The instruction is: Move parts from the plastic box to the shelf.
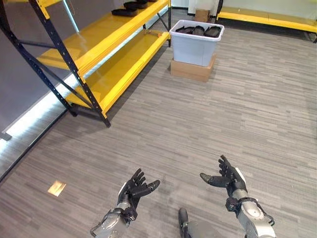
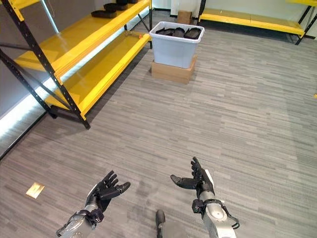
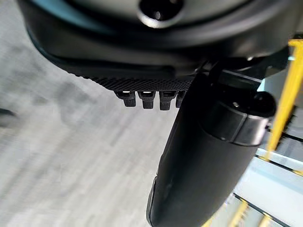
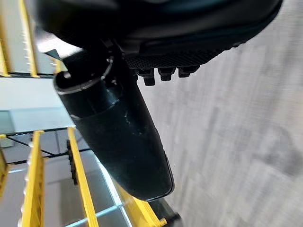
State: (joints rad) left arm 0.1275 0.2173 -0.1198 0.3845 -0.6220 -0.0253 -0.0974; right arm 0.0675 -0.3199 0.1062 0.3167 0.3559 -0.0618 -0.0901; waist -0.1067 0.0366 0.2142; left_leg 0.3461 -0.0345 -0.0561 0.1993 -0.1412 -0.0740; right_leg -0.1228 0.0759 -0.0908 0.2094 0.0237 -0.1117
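Note:
A pale plastic box [image 1: 195,45] holding several black parts [image 1: 199,30] stands on a flat cardboard carton [image 1: 192,70] far ahead. The yellow shelf [image 1: 106,42] with dark blue posts runs along the left, and a few black parts [image 1: 130,8] lie on its upper level at the far end. My left hand [image 1: 133,191] and right hand [image 1: 225,178] hover low over the grey floor, palms facing each other, fingers relaxed and open, holding nothing. Both hands are far from the box and the shelf.
A second yellow rack [image 1: 270,17] runs along the far wall. A small brass floor plate [image 1: 56,188] lies at the lower left. A small cardboard box [image 1: 201,15] stands behind the plastic box. Wood-pattern floor stretches between me and the box.

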